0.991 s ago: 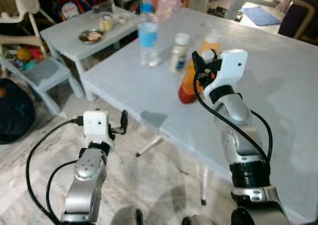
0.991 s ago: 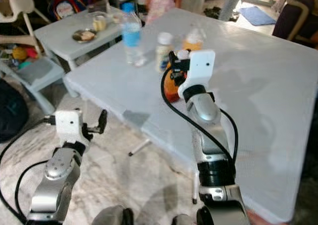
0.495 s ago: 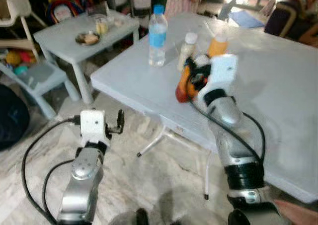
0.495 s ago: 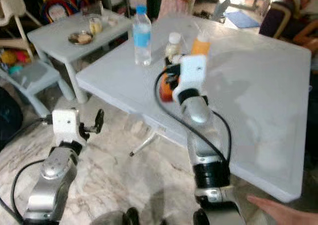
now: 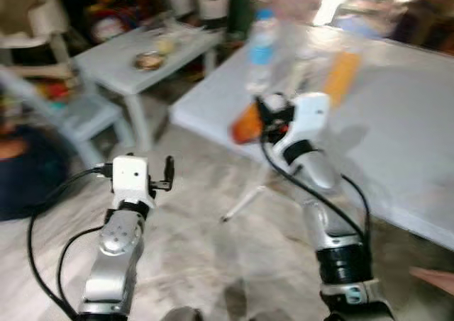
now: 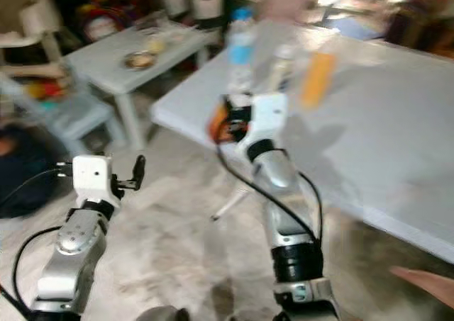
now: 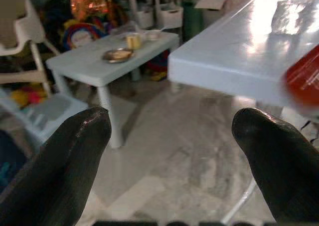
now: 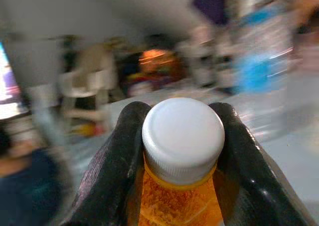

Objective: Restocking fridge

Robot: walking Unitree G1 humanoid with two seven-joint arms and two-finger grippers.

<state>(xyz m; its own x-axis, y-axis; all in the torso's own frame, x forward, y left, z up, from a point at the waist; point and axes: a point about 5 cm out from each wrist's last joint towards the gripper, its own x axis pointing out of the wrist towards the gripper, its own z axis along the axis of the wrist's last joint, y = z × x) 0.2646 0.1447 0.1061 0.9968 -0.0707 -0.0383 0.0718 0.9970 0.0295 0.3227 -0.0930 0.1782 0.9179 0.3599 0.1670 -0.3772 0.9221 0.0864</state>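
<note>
Gripping one orange bottle (image 8: 180,196): right end effector (image 8: 182,151).

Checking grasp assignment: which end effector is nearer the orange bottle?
Right. The right end effector is clamped on the orange bottle just below its white cap. The left end effector hangs open over the floor, well off to the bottle's left.

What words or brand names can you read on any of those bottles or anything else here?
None can be read.
orange bottle held by the right gripper: no print shows below its white cap.
red label in the left wrist view: pale lines, too blurred to read.
water bottle: blue label, blurred.
</note>
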